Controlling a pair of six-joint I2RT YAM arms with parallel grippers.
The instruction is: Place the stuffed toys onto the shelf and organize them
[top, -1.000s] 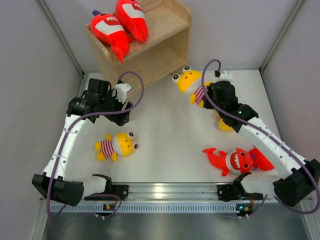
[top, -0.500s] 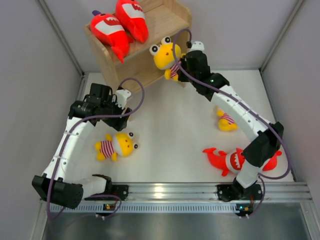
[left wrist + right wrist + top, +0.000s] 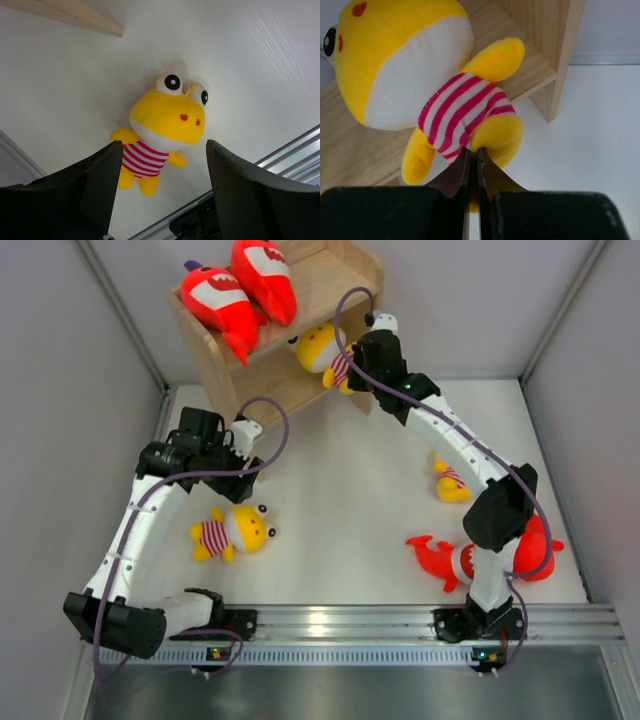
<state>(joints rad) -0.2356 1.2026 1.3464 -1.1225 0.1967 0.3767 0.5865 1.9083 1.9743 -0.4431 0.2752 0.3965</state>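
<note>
**Yellow plush at the shelf's lower tier, pinched by the right gripper**

The right gripper (image 3: 472, 155) has its jaws pressed together on the bottom of a yellow plush (image 3: 415, 65), catching it at the hem of the red-white striped shirt beside one foot. The right arm stretches far across the table (image 3: 340, 470) to the shelf (image 3: 340, 280). The plush is head-first in the opening of the lower tier, under the top board. Whether it rests on the lower board or hangs just above it cannot be told.

On the top tier lie the left red shark (image 3: 215, 300) and the right red shark (image 3: 265, 275), side by side and touching. The left one droops over the front edge.

The left gripper (image 3: 164, 150) hovers with its jaws spread wide and nothing between them. Its wrist view looks down on a second yellow plush (image 3: 167, 117), lying face up on the table and apart from the fingers.

A third yellow plush (image 3: 452, 485) lies on the right side of the table, partly hidden by the right arm. Near the front right corner lies a third red shark (image 3: 460, 560), toothy mouth showing. Just beside it is a fourth red shark (image 3: 543, 558) — mostly in view to the right of the arm.
</note>
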